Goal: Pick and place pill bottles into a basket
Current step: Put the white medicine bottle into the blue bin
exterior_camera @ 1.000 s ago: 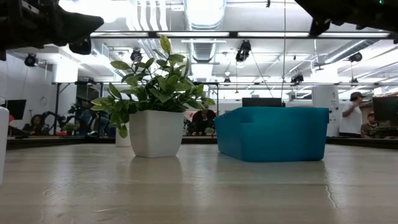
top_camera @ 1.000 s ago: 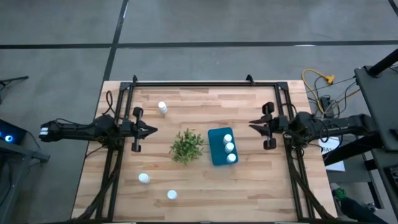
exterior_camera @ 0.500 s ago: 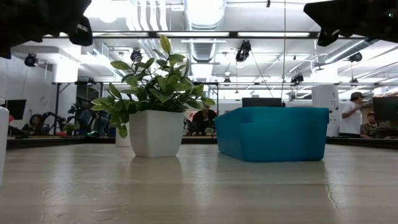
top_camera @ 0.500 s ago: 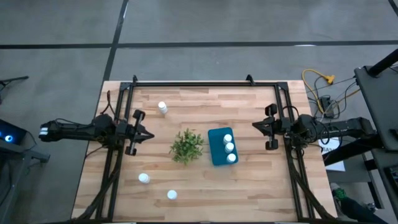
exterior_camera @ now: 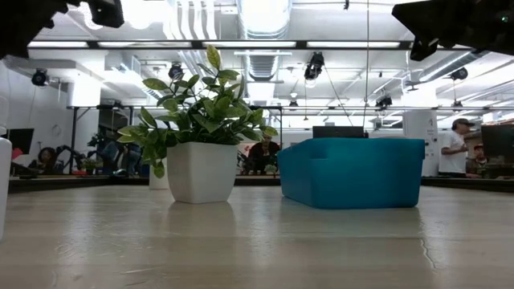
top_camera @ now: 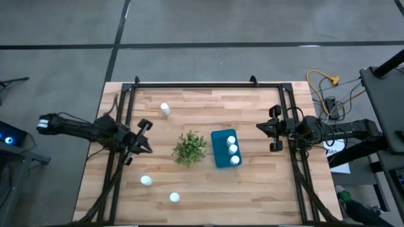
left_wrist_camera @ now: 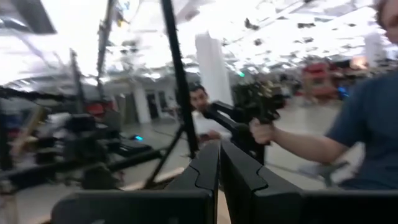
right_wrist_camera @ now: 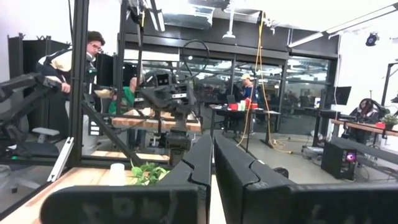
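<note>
A: Three pill bottles [top_camera: 232, 149] are seen lined up inside the basket [top_camera: 219, 157], which sits on the tabletop [top_camera: 252, 189] just beside the plant [top_camera: 189, 147]. Three more are left outside: one bottle near the far edge [top_camera: 165, 109], and a near-left pair [top_camera: 146, 181] and [top_camera: 174, 198].

B: And nothing is carried. The left end effector [top_camera: 142, 144] is held above the tabletop to the left of the plant, fingers [left_wrist_camera: 219, 168] pressed together with nothing between them. The right end effector [top_camera: 265, 127] is parked to the right of the basket, likewise closed on nothing.

A: So where might trouble be expected?

B: A descent with the left fingers closed would likely knock a bottle over rather than straddle it. These bottles are tiny and light; a tipped one could be sent rolling toward the tabletop edge.

A: And the plant?

B: A risk as well, it is judged. It stands between the left arm and the basket, so leaves could be brushed or the pot nudged on a low carry across.

A: The basket itself?

B: It looks light. A clipped rim could shift it and jostle the three bottles already inside.
</note>
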{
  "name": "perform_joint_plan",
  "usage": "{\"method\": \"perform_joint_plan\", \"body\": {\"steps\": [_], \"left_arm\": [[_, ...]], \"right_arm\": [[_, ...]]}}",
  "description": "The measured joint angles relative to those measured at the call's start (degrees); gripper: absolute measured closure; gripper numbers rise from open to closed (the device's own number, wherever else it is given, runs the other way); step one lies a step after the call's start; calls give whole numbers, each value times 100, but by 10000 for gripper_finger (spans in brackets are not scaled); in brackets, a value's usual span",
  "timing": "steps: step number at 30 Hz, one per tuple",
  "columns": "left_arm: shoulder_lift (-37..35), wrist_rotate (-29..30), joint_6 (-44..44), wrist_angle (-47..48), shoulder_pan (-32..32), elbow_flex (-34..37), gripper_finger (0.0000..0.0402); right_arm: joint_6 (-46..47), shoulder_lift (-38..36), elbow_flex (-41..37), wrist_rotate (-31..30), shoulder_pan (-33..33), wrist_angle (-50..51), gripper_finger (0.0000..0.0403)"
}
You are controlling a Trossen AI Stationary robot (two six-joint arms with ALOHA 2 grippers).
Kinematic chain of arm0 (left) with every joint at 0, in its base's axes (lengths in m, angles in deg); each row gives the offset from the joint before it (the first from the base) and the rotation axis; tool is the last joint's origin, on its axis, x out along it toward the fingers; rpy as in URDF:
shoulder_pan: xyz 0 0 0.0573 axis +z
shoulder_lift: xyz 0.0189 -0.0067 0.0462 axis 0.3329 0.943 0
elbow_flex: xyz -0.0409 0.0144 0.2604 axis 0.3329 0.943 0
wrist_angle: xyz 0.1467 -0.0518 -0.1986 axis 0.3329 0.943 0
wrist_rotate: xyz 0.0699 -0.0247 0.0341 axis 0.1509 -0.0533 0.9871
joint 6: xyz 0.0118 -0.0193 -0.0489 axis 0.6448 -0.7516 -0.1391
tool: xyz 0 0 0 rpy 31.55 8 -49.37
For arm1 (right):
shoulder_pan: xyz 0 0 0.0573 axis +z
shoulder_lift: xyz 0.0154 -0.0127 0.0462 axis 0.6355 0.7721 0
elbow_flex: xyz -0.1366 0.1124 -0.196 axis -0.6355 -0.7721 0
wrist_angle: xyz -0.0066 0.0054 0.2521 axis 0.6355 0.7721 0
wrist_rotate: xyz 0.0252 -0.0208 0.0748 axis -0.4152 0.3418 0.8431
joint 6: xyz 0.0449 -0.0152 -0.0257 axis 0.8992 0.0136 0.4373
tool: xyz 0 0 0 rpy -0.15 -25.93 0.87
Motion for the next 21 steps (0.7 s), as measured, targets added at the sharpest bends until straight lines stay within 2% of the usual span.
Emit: {"method": "perform_joint_plan", "body": {"steps": [7, 11, 13, 16, 21], "left_arm": [[1286, -126, 408, 149, -511, -781, 402], [2034, -1, 1078, 1099, -829, -1368, 402], [2284, 360, 1420, 1970, -989, -1828, 402], [2621, 1309, 1518, 3344, -1242, -2490, 402], [3082, 2515, 804, 5063, -1626, -3447, 402]], "right_arm": [[-13, 0, -2, 0, 0, 2, 394], [4, 2, -2, 2, -2, 4, 394], [35, 2, -4, 4, -4, 13, 394], [111, 6, -4, 7, -6, 55, 394], [109, 8, -7, 11, -4, 164, 394]]}}
